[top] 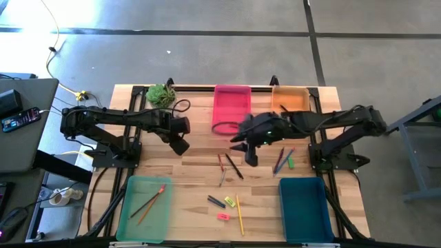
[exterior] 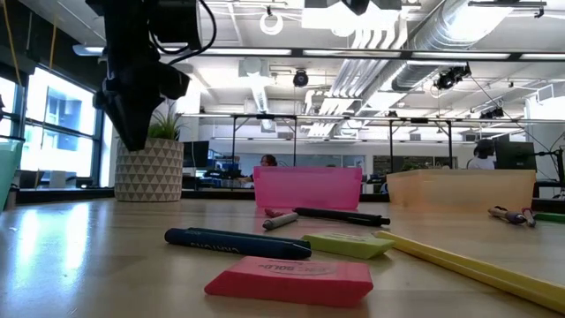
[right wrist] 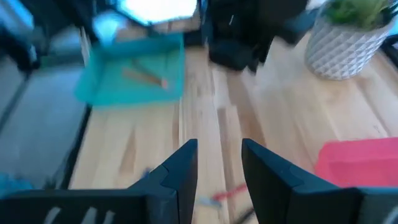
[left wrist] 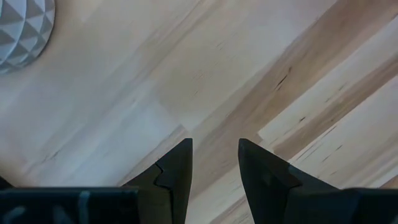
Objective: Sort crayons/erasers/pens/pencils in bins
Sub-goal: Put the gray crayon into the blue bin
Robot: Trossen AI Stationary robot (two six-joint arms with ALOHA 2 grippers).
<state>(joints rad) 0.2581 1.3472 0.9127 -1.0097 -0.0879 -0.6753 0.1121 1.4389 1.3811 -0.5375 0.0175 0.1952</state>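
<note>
Loose on the table's middle lie a red crayon, a black pen and a grey stick. Near the front are a blue stick, a yellow eraser, a pink eraser and a yellow pencil. More pens and a green eraser lie right of centre. My left gripper points down, open over bare wood near the plant pot. My right gripper hangs open above the middle sticks, slanting down toward the table's left.
Pink bin and orange bin stand at the far edge. The light green bin, holding two pencils, sits near left. The teal bin is near right. A potted plant stands far left. A black cable loop hangs from my right arm by the pink bin.
</note>
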